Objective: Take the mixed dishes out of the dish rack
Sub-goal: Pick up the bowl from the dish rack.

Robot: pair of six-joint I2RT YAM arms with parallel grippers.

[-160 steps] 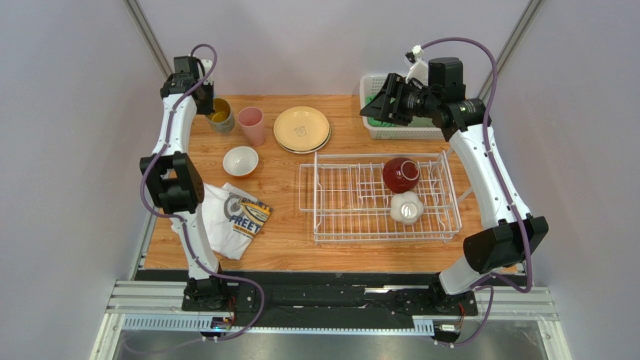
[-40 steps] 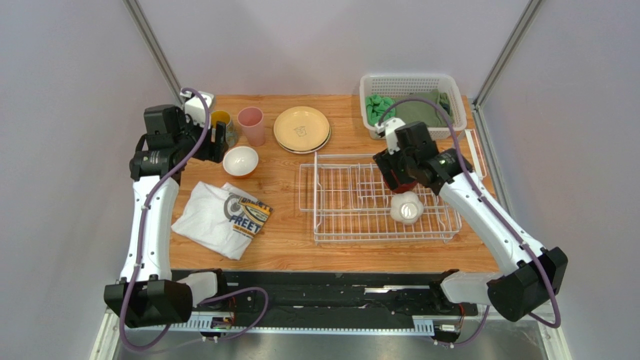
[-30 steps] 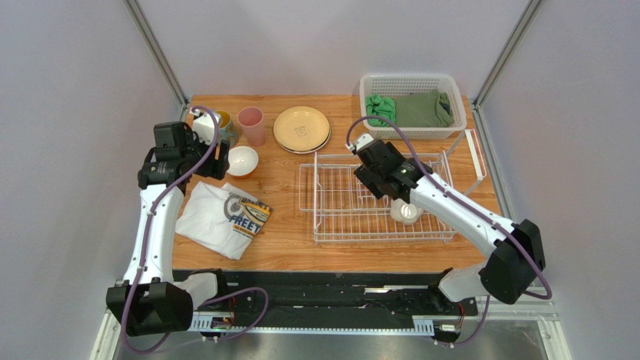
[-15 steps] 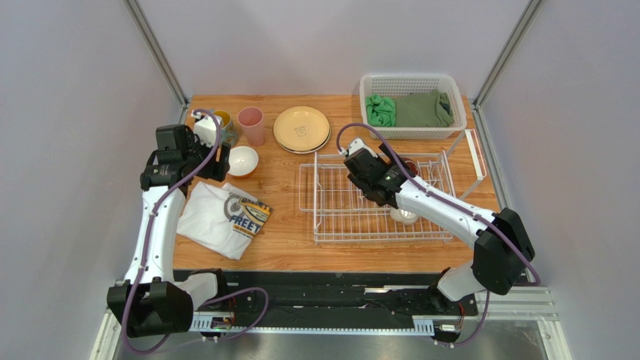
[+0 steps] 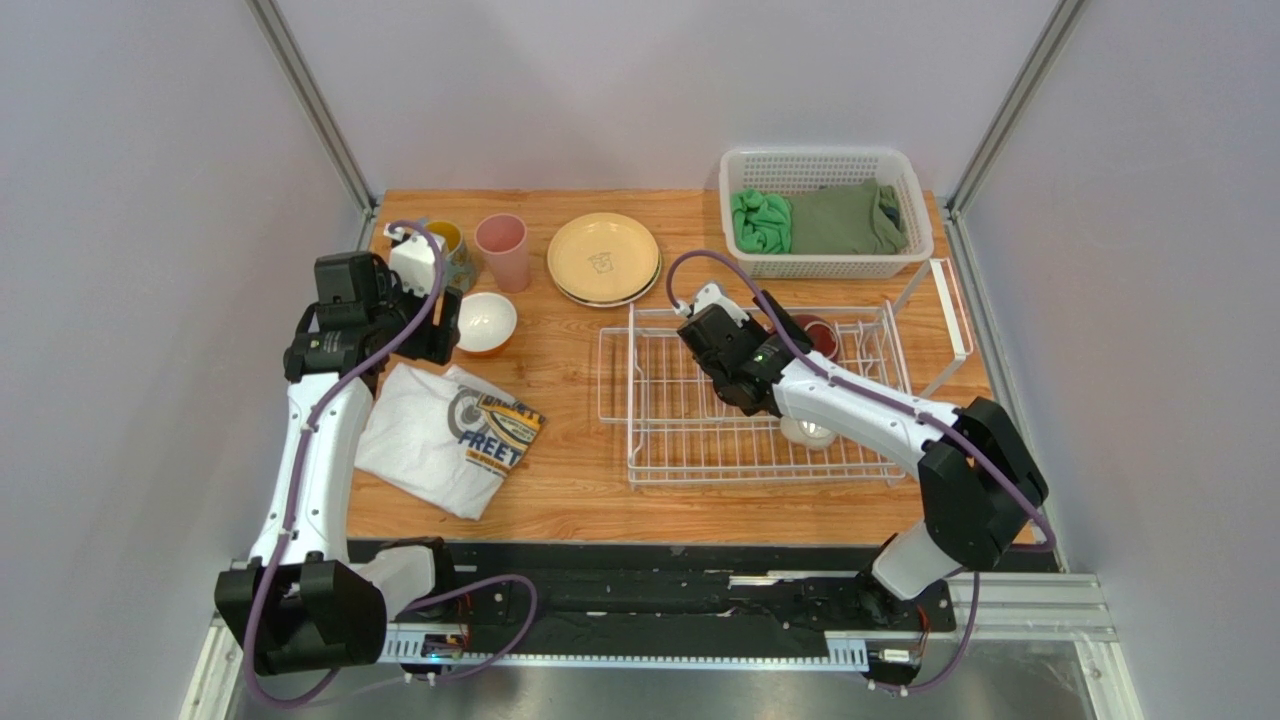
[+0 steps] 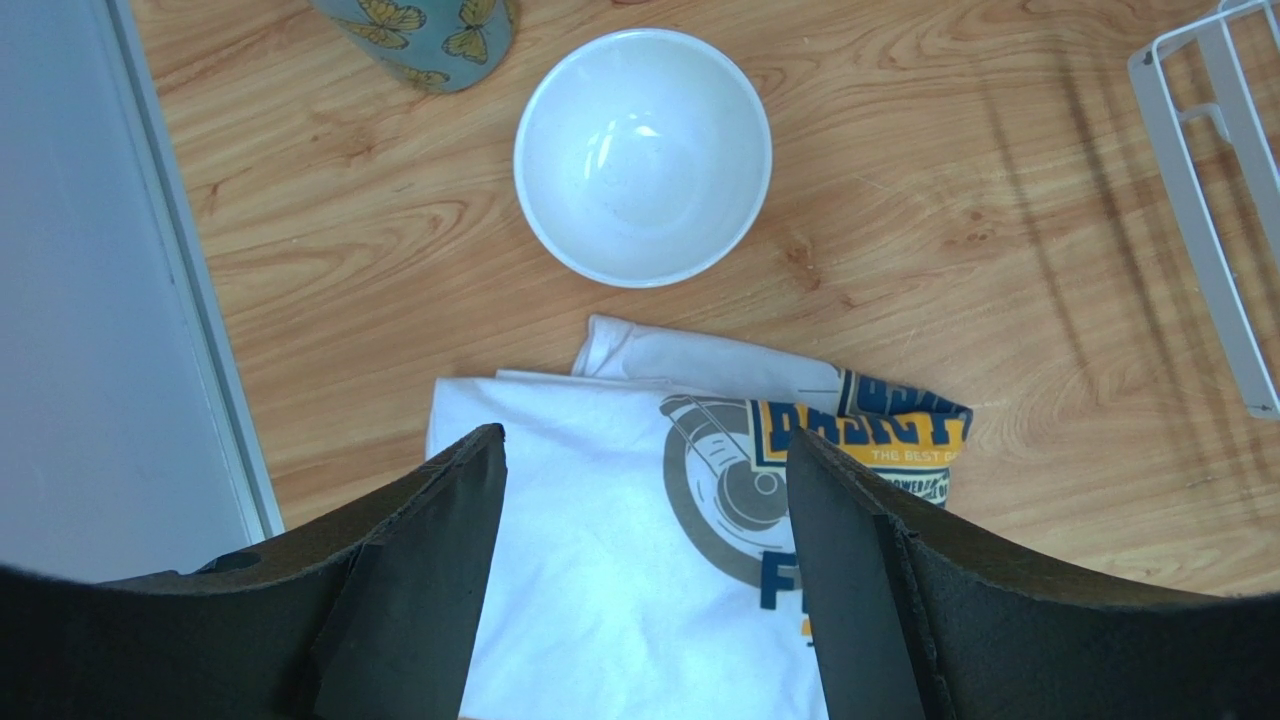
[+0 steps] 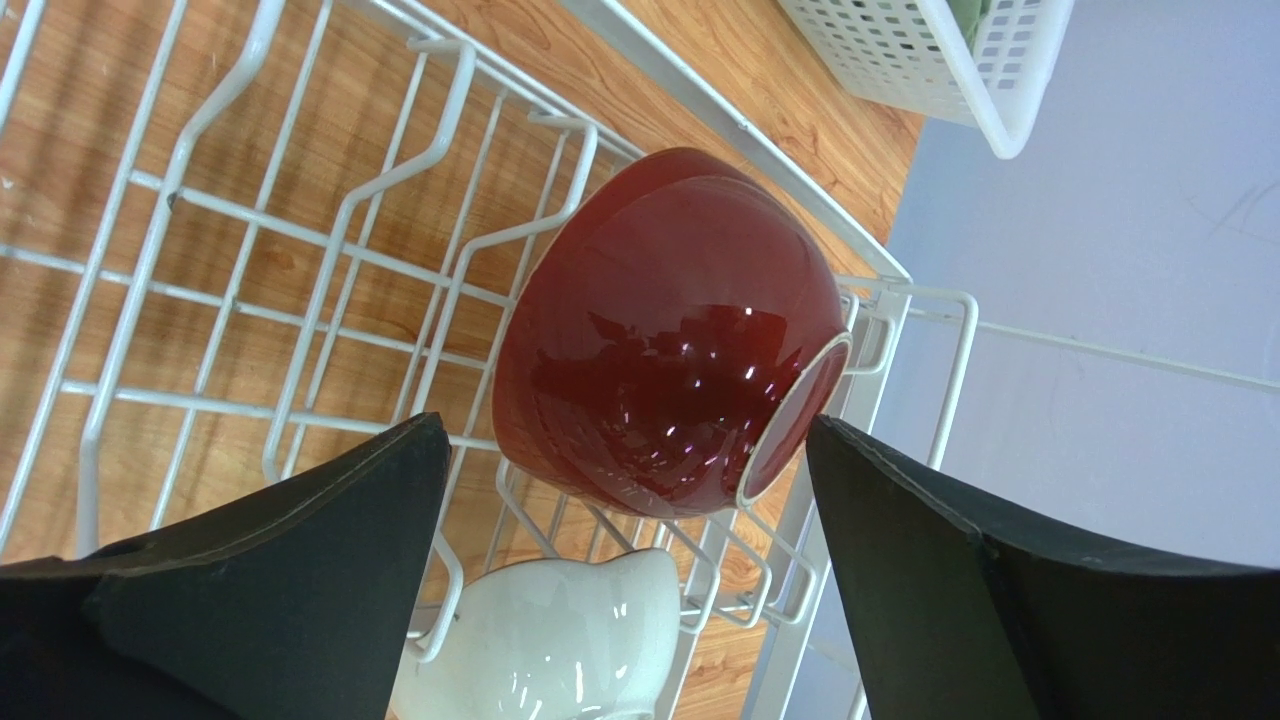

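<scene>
Right wrist view: we see the dark red bowl (image 7: 661, 330) tipped over in the far right of the dish rack (image 5: 676, 413). To take it well, we judge, centre on its glossy sides, close gently, and lift clear of the prongs. Our right claw (image 7: 628, 435) gapes wide, flanking the bowl and holding nothing. Our left claw (image 6: 646, 450) hangs open and empty above the T-shirt (image 6: 631, 540).

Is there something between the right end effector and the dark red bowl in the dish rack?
Nothing visible does. The open right end effector faces the dark red bowl, which lies tipped on the dish rack wires. A white dish sits close beside the bowl, not between them.
</scene>
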